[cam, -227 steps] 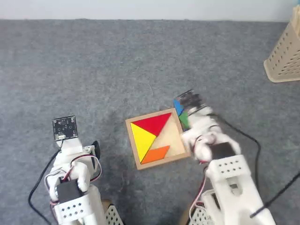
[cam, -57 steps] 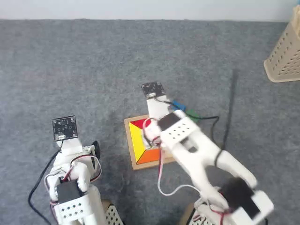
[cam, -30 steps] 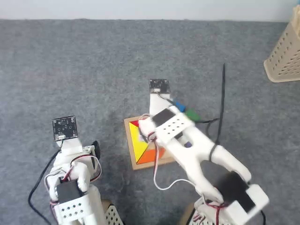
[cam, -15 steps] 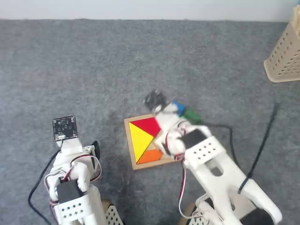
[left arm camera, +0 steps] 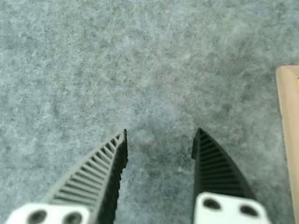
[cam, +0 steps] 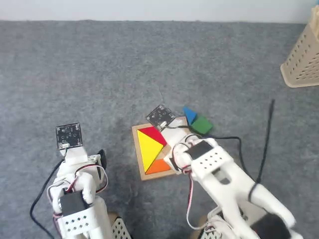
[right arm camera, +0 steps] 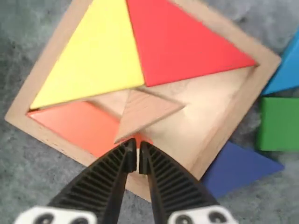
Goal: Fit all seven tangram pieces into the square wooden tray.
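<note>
Wooden tray (cam: 138, 152) lies on grey carpet (cam: 99, 64), right claw (right arm camera: 134, 148) pressed together, left claw (left arm camera: 161, 132) spread.

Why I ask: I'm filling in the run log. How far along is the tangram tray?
Done: the yellow triangle, red triangle and orange piece lie in the tray. In hand: nothing; the right gripper hangs over the orange piece, jaws shut. To do: the wood-coloured triangle lies loose in the tray; the light blue piece, green square and dark blue triangle lie on the carpet beside the tray.
</note>
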